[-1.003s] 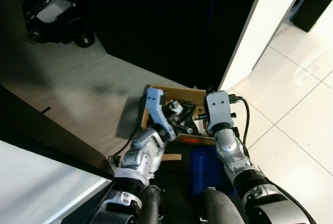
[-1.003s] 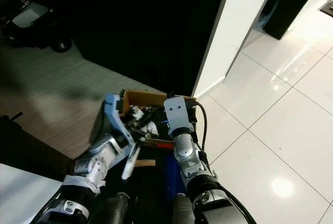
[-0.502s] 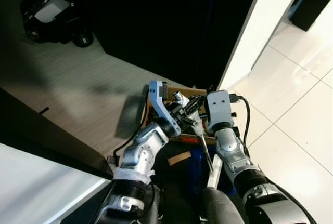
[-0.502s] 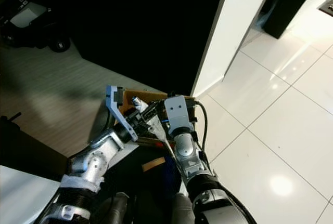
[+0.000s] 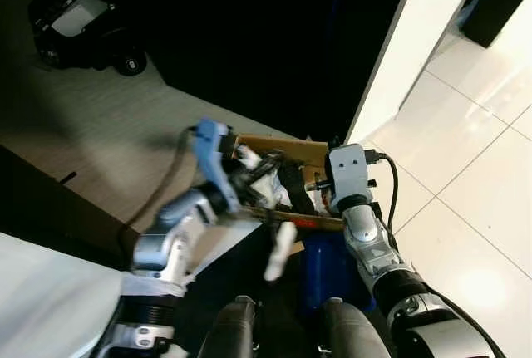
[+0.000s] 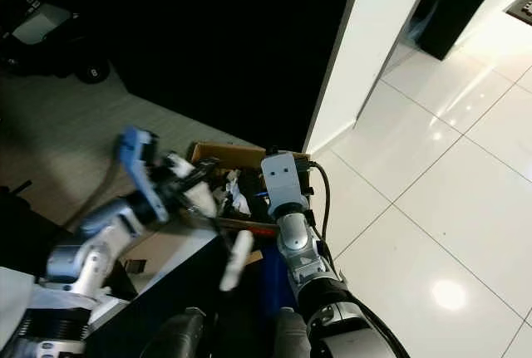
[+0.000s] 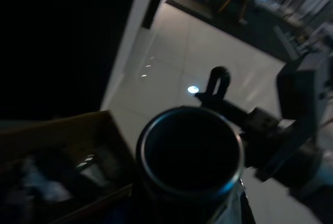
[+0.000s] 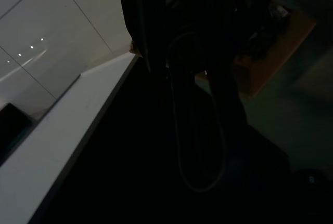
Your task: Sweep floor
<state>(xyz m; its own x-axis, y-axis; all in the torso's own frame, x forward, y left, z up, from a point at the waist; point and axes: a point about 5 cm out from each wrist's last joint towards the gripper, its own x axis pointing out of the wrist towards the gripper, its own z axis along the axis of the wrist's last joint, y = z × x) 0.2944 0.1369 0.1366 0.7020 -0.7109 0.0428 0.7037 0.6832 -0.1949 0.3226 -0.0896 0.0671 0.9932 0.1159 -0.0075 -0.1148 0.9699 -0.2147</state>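
A cardboard box [image 5: 291, 149] holding crumpled paper and dark scraps sits on the floor just ahead of me. My left gripper [image 5: 253, 182] is over the box's left part, shut on a thin dark rod that ends in a white grip [image 5: 278, 250] hanging toward me. In the left wrist view the rod's round dark end [image 7: 190, 156] sits right in front of the camera. My right gripper [image 5: 320, 185] is held high above the box's right side, its wrist block [image 5: 349, 171] above the box's near wall. A blue object [image 5: 320, 267] lies under the right forearm. The right wrist view is dark, with my right gripper's own long looped finger [image 8: 200, 130].
A black wall fills the space behind the box and ends at a white door frame [image 5: 399, 67]. Glossy white tiles [image 5: 465, 183] lie to the right, grey wood-look floor [image 5: 108, 117] to the left. A dark wheeled machine [image 5: 79, 30] stands far left. A white surface edge [image 5: 50, 308] is near left.
My left arm has swung out to the left and its wrist has lifted. The rod's white grip has moved from under the right forearm toward the middle. The right arm has stayed put.
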